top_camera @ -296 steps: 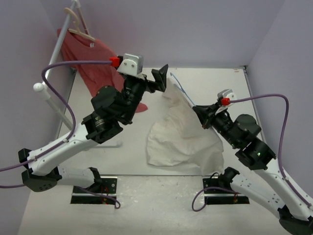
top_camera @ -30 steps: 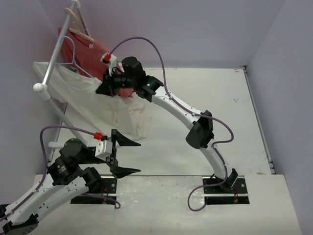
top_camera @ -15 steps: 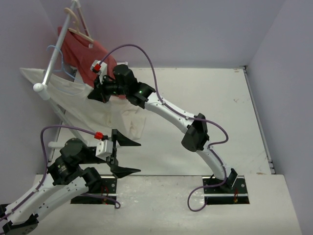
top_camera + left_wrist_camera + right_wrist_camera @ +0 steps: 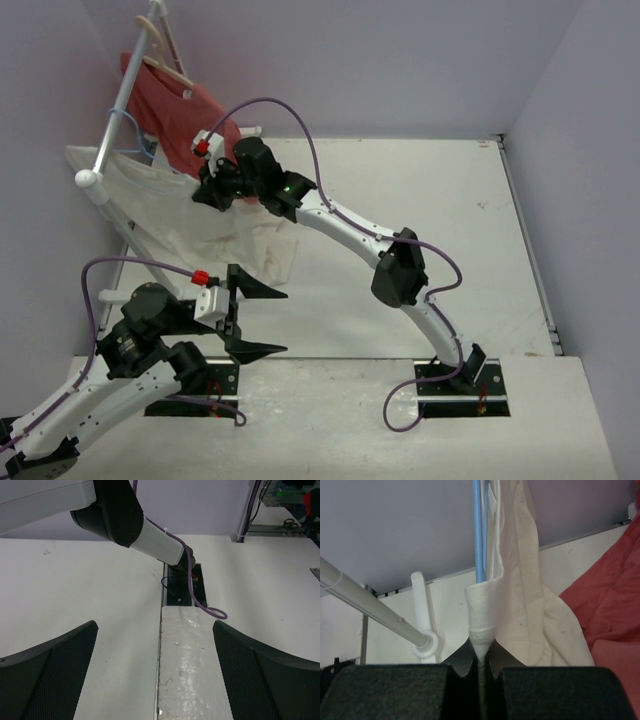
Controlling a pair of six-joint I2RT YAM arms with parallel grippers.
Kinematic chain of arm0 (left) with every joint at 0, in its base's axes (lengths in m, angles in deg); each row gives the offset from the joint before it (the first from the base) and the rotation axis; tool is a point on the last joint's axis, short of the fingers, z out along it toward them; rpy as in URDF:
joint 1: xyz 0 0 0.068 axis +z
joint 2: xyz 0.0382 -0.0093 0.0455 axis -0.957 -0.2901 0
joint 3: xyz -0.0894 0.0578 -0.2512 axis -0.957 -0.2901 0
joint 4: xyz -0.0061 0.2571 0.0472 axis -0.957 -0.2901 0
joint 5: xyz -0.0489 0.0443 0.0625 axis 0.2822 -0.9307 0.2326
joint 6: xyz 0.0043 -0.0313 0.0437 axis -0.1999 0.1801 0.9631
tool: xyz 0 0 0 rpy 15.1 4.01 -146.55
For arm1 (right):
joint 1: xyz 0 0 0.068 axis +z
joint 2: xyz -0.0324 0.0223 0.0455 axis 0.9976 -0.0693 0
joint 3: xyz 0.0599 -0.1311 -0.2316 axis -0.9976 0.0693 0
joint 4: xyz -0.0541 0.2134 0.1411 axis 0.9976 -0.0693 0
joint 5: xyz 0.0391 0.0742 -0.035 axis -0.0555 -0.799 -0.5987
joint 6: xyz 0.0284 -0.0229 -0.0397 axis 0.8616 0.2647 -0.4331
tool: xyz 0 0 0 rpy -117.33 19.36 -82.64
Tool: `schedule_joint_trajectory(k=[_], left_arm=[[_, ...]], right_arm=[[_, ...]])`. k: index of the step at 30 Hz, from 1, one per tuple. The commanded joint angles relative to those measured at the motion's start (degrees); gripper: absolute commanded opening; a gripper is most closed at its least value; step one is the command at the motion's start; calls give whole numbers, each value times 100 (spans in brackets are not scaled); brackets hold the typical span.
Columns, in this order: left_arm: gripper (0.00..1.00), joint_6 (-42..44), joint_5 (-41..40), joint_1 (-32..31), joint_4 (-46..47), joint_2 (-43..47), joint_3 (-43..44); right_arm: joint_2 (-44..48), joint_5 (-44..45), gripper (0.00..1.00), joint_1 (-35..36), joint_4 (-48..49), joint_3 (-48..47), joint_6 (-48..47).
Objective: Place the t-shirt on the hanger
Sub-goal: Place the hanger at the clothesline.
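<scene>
The cream t-shirt [image 4: 190, 215] hangs spread below the white rail [image 4: 112, 120] at the far left, on the thin light-blue hanger [image 4: 128, 128] hooked over that rail. My right gripper [image 4: 207, 190] reaches far left and is shut on the t-shirt's ribbed collar [image 4: 481, 617]. In the right wrist view the blue hanger wire [image 4: 478, 530] rises just above the pinched collar, with the t-shirt [image 4: 525, 580] draped beside it. My left gripper [image 4: 262, 320] is open and empty near the table's front left edge; its fingers [image 4: 47, 675] point over the table edge.
A red t-shirt [image 4: 185, 115] on a pale wooden hanger [image 4: 165, 50] hangs on the same rail, behind my right gripper, and shows at right in the right wrist view [image 4: 615, 590]. The rail's white stand [image 4: 422, 615] is below. Walls close the left and back.
Ten seconds ago the t-shirt lay on the table between both arms. Over the last second my right gripper has shifted the collar left, then slightly back to the right; the left arm stays still.
</scene>
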Motion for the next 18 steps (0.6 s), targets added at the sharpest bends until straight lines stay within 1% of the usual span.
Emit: schedule_joint_trajectory(k=[1, 4, 5, 6, 7, 8, 9, 10, 11, 12, 13, 18], left_arm=[[100, -40, 31, -3, 160, -53, -40], [100, -40, 33, 6, 155, -56, -40], [100, -40, 17, 2, 160, -47, -43], [100, -40, 5, -3, 156, -42, -49], [100, -40, 10, -3, 151, -49, -49], [100, -43, 7, -3, 154, -66, -49], [100, -49, 10, -3, 157, -89, -49], [100, -49, 27, -1, 153, -114, -49], [100, -49, 28, 4, 159, -124, -49], [100, -49, 28, -2, 152, -143, -49], [100, -49, 38, -3, 156, -157, -49], [100, -64, -72, -3, 152, -134, -49]], right_arm=[[530, 158, 0, -55, 55, 92, -284], [554, 149, 0, -58, -45, 24, -294], [576, 156, 2, -58, -36, 52, -292], [627, 177, 9, -58, 5, 108, -294], [703, 183, 22, -61, 81, 227, -268], [790, 157, 32, -70, 161, 364, -219], [844, 138, 44, -81, 178, 408, -151], [908, 120, 66, -99, 170, 414, -60], [969, 74, 85, -131, 135, 390, -11], [1074, 42, 96, -193, 92, 365, 63], [1169, 101, 99, -227, 46, 369, 146], [2342, 434, 99, -430, -9, 1089, 320]])
